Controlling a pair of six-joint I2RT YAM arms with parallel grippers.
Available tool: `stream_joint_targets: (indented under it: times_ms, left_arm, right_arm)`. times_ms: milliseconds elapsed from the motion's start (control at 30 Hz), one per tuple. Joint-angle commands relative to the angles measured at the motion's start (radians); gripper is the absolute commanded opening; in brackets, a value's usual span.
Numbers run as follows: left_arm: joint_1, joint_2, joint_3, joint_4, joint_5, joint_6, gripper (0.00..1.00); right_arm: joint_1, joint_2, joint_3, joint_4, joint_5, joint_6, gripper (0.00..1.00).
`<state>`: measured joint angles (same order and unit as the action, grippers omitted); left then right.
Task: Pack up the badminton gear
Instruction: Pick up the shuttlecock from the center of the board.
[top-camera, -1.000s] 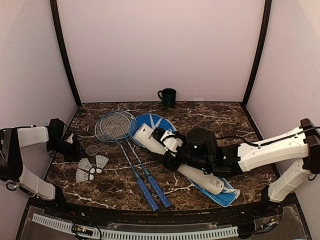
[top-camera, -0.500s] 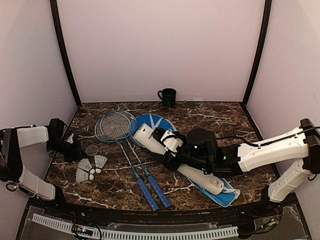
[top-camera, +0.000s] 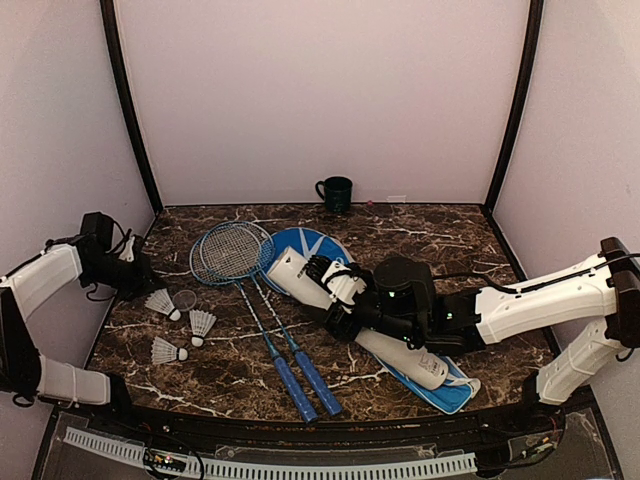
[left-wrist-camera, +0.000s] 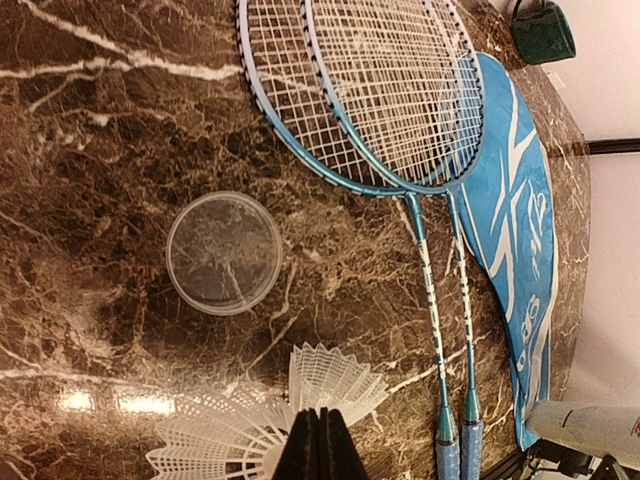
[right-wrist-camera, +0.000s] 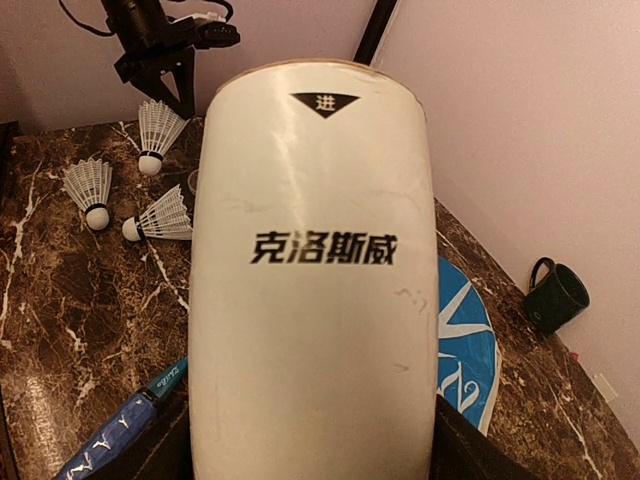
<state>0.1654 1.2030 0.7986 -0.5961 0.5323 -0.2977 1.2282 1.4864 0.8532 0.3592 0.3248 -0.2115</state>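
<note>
The tube (top-camera: 295, 275) is held slantwise above the cover (top-camera: 303, 241), right of the table's centre, with its far end by the racket heads. The right gripper (top-camera: 330, 295) clasps it, jaws spread wide around its body. The rackets (top-camera: 232, 252) lie side by side just left of it, handles toward the near edge. At the left side the left gripper (top-camera: 145, 289) is pinched on the feathers of one shuttlecock (top-camera: 160, 303). Two more shuttlecocks (top-camera: 203, 323) lie nearer, beside a clear lid (top-camera: 184, 299). A mug (top-camera: 335, 192) stands by the far wall.
</note>
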Motion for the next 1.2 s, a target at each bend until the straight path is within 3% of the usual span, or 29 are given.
stream_joint_targets:
  times_ms: [0,400,800,1167]
  left_arm:
    - [-0.003,-0.048,0.058,-0.045,-0.041,0.017,0.00]
    - [-0.012,-0.078,0.164,-0.028,-0.007,0.011,0.00]
    - [-0.222,-0.051,0.249,0.094,0.024,-0.010,0.00]
    - [-0.336,-0.070,0.262,0.236,0.190,-0.055,0.00]
  right_arm:
    - [-0.008,0.003,-0.006,0.054,-0.013,0.014,0.72]
    - [-0.008,0.009,0.004,0.039,-0.015,0.014,0.71]
    - [-0.009,0.032,0.032,0.001,-0.021,0.027,0.72]
    - [-0.007,0.043,0.051,-0.035,-0.018,0.044,0.71]
